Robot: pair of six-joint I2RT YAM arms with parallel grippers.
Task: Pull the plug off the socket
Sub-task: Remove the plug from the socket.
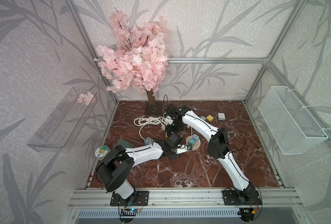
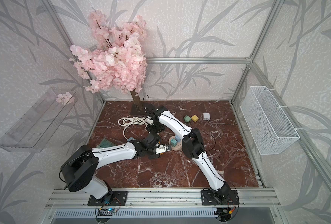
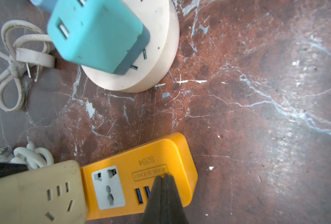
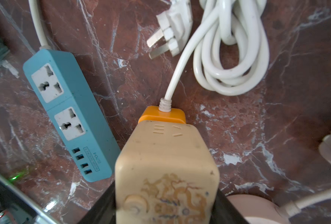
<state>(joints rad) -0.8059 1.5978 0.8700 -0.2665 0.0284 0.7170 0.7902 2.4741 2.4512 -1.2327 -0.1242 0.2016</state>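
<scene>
A robot test cell in a lab, dressed to look like a room at home. An aluminium frame (image 1: pixel 217 60) boxes in the space. The left arm (image 1: pixel 143 154) and the right arm (image 1: pixel 197 124) are bolted to a metal rail (image 1: pixel 180 195) at the front edge, with bare wires and a small circuit board (image 1: pixel 130 210) below it. The homely touches are leaf-patterned wallpaper (image 1: pixel 34 58), a marble-look tabletop (image 1: pixel 180 170), a fake blossom tree (image 1: pixel 135 64), a clear plastic shelf (image 1: pixel 60 124), a white wire basket (image 1: pixel 292 120), and household goods: an orange power strip (image 3: pixel 172 153) and a blue power strip (image 4: pixel 69 100)
</scene>
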